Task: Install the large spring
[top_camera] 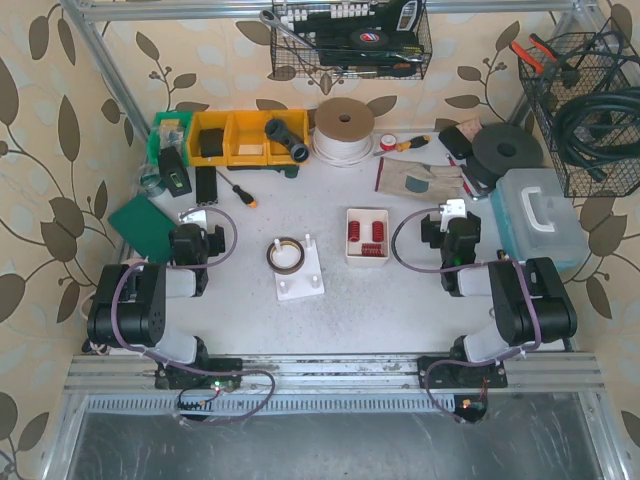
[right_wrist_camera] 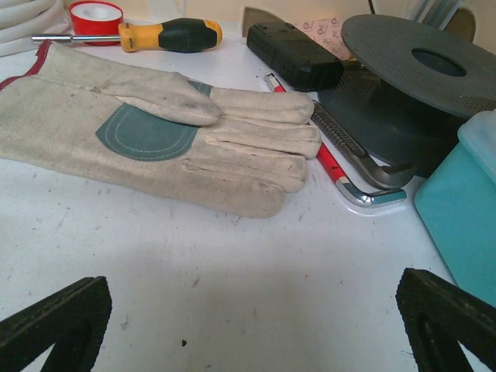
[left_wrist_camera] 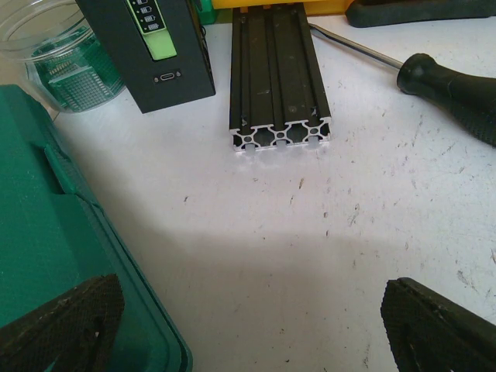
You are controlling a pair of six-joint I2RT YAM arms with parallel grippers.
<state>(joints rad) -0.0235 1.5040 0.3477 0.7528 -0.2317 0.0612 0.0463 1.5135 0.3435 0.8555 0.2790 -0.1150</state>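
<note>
Red springs (top_camera: 366,240) lie in a small white tray (top_camera: 350,216) at the table's middle. A white fixture (top_camera: 299,275) with upright posts stands left of the tray, a brown-rimmed ring (top_camera: 284,254) at its left corner. My left gripper (top_camera: 193,217) is open and empty over bare table, well left of the fixture; its black pads (left_wrist_camera: 434,322) show at the bottom corners of the left wrist view. My right gripper (top_camera: 452,212) is open and empty, right of the tray; its pads (right_wrist_camera: 442,314) frame bare table.
A green case (left_wrist_camera: 46,263), black extrusion (left_wrist_camera: 279,77), black device (left_wrist_camera: 151,46) and screwdriver (left_wrist_camera: 449,85) lie by the left gripper. A work glove (right_wrist_camera: 155,132), hex key (right_wrist_camera: 349,167), grey disc (right_wrist_camera: 418,54) and teal box (right_wrist_camera: 465,209) lie by the right gripper. Yellow bins (top_camera: 245,135) at the back.
</note>
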